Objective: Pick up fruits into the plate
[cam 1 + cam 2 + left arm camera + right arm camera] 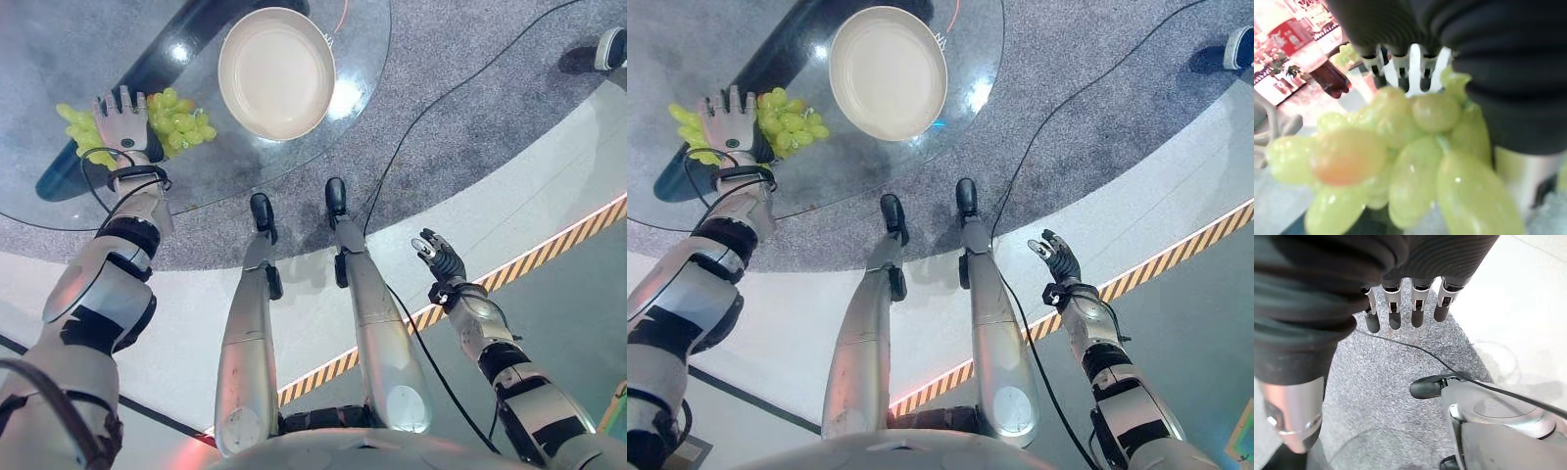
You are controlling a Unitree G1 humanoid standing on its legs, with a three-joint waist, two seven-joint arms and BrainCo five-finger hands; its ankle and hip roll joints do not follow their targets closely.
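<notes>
A bunch of green grapes [181, 122] lies on the round glass table [230, 166], left of an empty cream plate [276, 70]. My left hand [121, 122] rests on top of the bunch's middle, fingers stretched out over it. In the left wrist view the grapes [1400, 161] sit right under the palm. My right hand [441, 257] is held a little above table height at my right side over the floor, far from the table. Its fingers [1403, 308] are straight and hold nothing.
A dark table base [167, 49] shows through the glass behind the grapes. Grey carpet surrounds the table. A yellow-and-black striped line [529, 264] crosses the floor on the right. A person's shoe [612, 44] is at the far right.
</notes>
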